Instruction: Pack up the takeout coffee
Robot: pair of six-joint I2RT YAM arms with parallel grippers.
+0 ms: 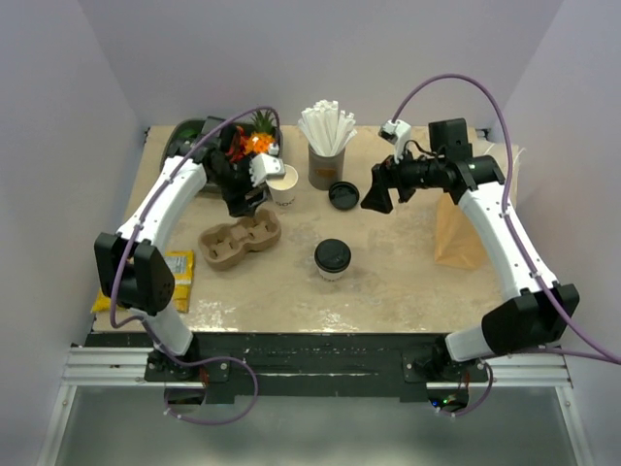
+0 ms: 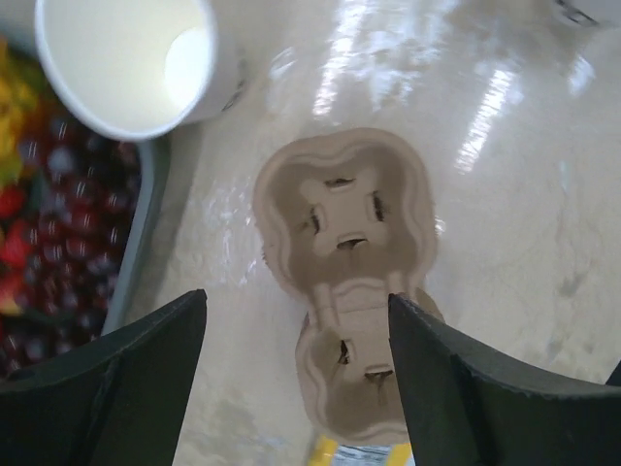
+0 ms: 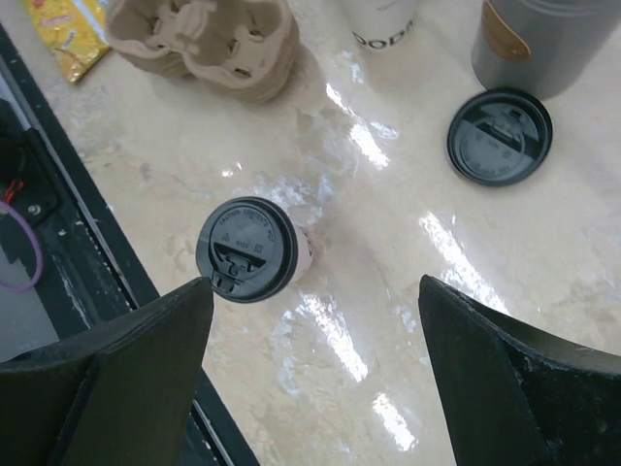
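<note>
The takeout coffee (image 1: pixel 332 259), a small white cup with a black lid, stands at the table's middle front; it also shows in the right wrist view (image 3: pixel 248 250). The brown pulp carrier (image 1: pixel 241 239) lies left of it and shows in the left wrist view (image 2: pixel 349 262). My left gripper (image 1: pixel 245 202) is open and empty above the carrier's far end (image 2: pixel 296 311). My right gripper (image 1: pixel 378 199) is open and empty, raised above the table right of the coffee (image 3: pixel 315 291).
An open white cup (image 1: pixel 282 184) stands by the left gripper. A loose black lid (image 1: pixel 343 194) lies by the grey cup of straws (image 1: pixel 327 146). A tray of fruit (image 1: pixel 209 146) is at back left, a brown paper bag (image 1: pixel 456 233) at right, a yellow packet (image 1: pixel 175 272) at front left.
</note>
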